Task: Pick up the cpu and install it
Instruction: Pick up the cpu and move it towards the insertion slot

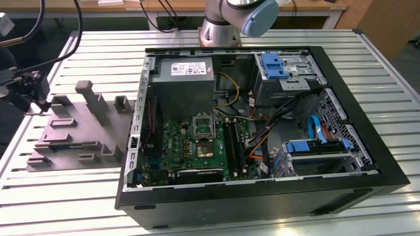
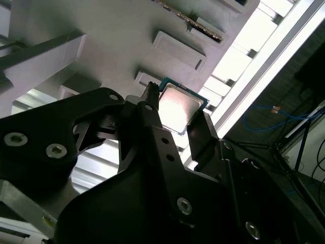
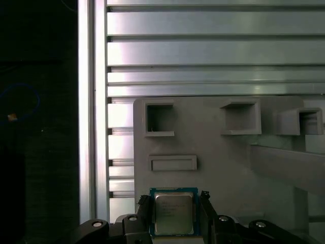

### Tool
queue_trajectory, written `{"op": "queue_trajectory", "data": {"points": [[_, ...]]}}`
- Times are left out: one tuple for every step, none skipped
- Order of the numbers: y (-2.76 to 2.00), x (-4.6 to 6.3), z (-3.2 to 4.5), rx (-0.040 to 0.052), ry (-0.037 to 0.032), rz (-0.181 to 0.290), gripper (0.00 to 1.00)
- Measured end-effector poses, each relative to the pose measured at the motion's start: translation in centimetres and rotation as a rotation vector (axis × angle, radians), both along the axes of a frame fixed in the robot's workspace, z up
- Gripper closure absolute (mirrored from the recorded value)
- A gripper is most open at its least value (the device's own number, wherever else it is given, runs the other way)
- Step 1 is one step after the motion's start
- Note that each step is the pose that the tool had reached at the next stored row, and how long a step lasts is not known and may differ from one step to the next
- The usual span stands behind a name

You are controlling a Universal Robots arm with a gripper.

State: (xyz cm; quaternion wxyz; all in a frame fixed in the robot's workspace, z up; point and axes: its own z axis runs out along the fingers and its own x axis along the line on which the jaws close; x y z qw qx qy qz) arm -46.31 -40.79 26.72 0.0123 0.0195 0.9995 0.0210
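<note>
– Black fingers [image 3: 144, 216] of the gripper [image 3: 174, 198] pinch the cpu [image 3: 173, 216] by two opposite edges, as far as I can judge. It is at the grey tray [image 3: 228, 168], resting or just lifted, I cannot tell
– What could go wrong?
– Thin chip, narrow hold. A skewed pinch could let it tip or drop onto the tray
– And farther off?
– Inside the open computer case [image 1: 367, 147], cables [image 1: 276, 115] crowd the motherboard [image 1: 196, 145]. A tilted chip could seat crooked there
</note>
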Motion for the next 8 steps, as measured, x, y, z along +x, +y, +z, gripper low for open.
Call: {"op": "queue_trajectory", "data": {"points": [[0.00,0.00,0.05,0.0000,0.0000,0.000,0.53],[0.00,0.00,0.06,0.0000,0.0000,0.000,0.53],[0.00,0.00,0.07,0.0000,0.0000,0.000,0.53],[0.00,0.00,0.10,0.0000,0.0000,0.000,0.53],[0.00,0.00,0.12,0.0000,0.0000,0.000,0.53],[0.00,0.00,0.14,0.0000,0.0000,0.000,0.53],[0.00,0.00,0.16,0.0000,0.0000,0.000,0.53],[0.00,0.00,0.18,0.0000,0.0000,0.000,0.53]]}}
